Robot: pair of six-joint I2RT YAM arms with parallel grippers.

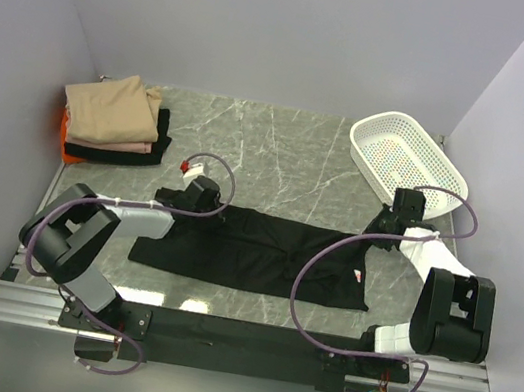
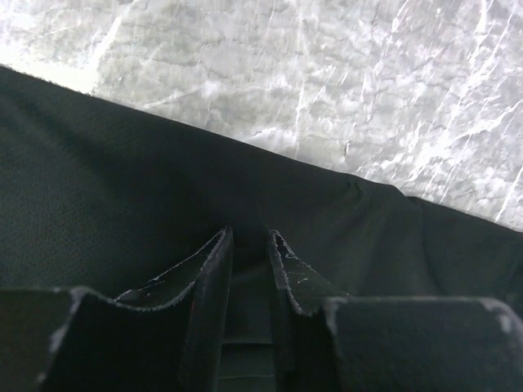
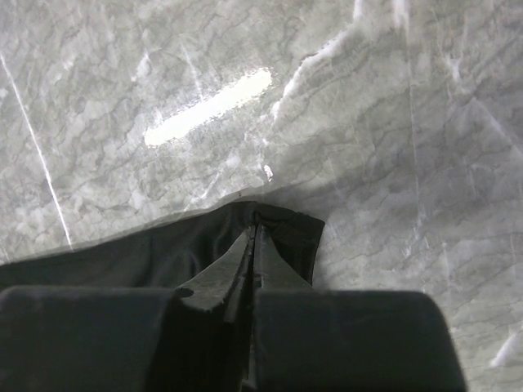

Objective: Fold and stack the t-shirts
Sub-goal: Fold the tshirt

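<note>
Right gripper [image 3: 255,235] is clenching the black t-shirt [image 3: 147,257] corner between its tips. Left gripper [image 2: 249,238] is resting on cloth beneath; grasp unclear.

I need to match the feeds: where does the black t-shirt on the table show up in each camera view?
Top external: black t-shirt spread flat at front centre, between the two grippers.
Left wrist: fills the lower left, its edge diagonal, under the left gripper.
Right wrist: only a corner, lower centre, pinched by the right gripper.
Shared landmark: the grey marble tabletop.
</note>
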